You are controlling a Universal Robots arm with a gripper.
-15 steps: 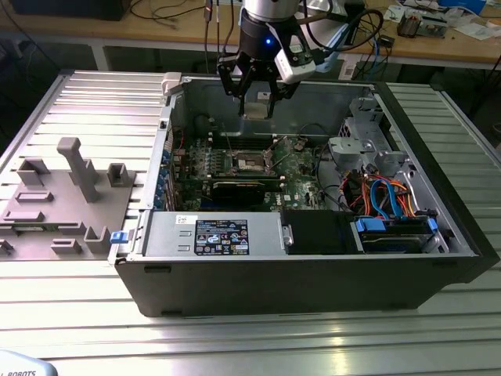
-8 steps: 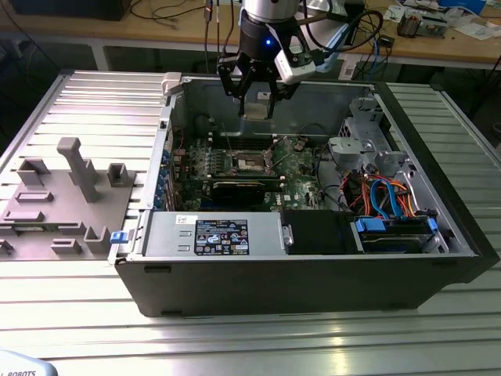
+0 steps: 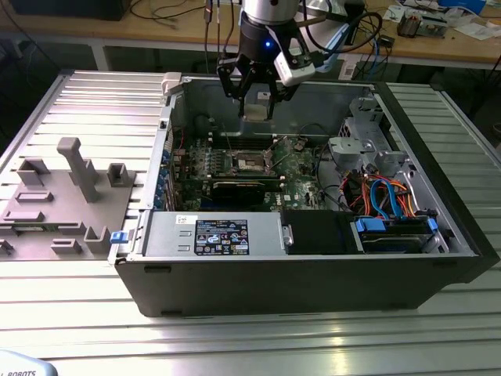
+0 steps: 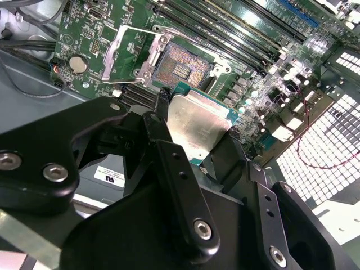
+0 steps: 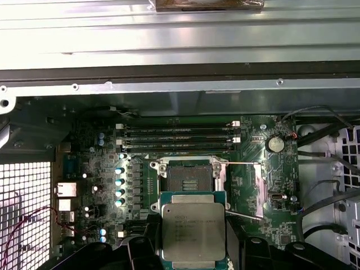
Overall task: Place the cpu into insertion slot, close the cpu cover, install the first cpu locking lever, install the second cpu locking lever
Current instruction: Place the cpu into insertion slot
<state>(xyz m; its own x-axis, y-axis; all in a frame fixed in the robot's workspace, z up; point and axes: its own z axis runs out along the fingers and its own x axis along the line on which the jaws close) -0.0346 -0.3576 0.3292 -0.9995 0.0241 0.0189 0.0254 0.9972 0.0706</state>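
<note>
Gripper [image 3: 257, 103] clamped the cpu [image 5: 194, 230] above the empty slot [image 5: 188, 179] (cover [image 4: 110, 56] stood open); nothing was seated, closed or latched yet.

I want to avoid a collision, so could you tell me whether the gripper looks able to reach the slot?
Probably yes. The cover is flipped open beside the slot, the slot looks bare, and the gripper, holding the cpu, hangs above the board with nothing seen between them.
</note>
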